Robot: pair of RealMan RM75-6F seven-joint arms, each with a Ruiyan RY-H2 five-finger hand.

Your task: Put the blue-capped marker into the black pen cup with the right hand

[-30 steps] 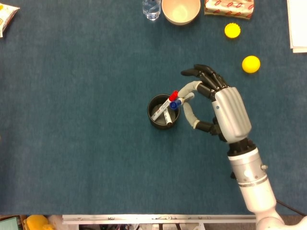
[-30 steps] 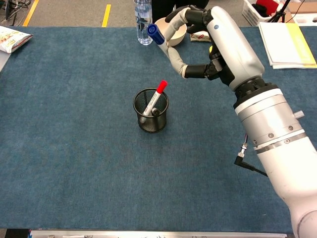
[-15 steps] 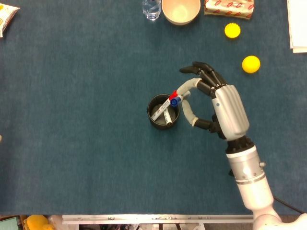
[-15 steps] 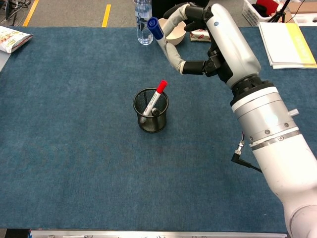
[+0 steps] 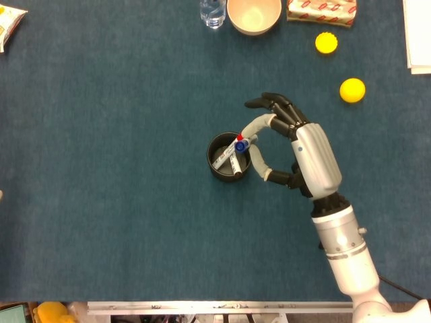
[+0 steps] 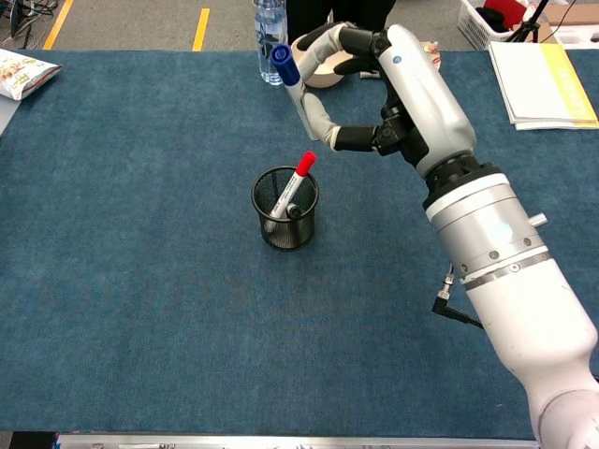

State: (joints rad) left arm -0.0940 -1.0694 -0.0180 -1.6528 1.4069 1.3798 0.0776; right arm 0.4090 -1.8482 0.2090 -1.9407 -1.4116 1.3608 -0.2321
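Step in hand: carry-and-align over the cup, release not yet done. Right white-shelled robot hand (image 6: 374, 89) pinching the blue-capped white marker (image 6: 291, 86) between thumb and a finger, other fingers curled above; marker roughly upright, cap on top, body hanging below the fingertips. In chest view, held clear above and behind the black wire-mesh pen cup (image 6: 285, 208), not yet inside it; in head view, blue cap (image 5: 240, 146) reads right over the cup's rim on the hand's side, just at the fingertips. Cup already holding a red-capped marker (image 6: 294, 185) leaning toward the hand, plus a darker pen beside it. Next move, by judgement: small shift further over the opening, lower until the tip passes the rim, then release; need to miss the red cap, which occupies the hand-side part of the opening. Risk: tip catching the rim or the red cap and tipping out onto the blue-carpeted worktop (image 6: 140, 309). Versus a second ago: hand and marker moved toward the cup, away from the forearm side; cap still overlapping the cup opening in head view, slightly further in; grip unchanged. Left hand in neither view.
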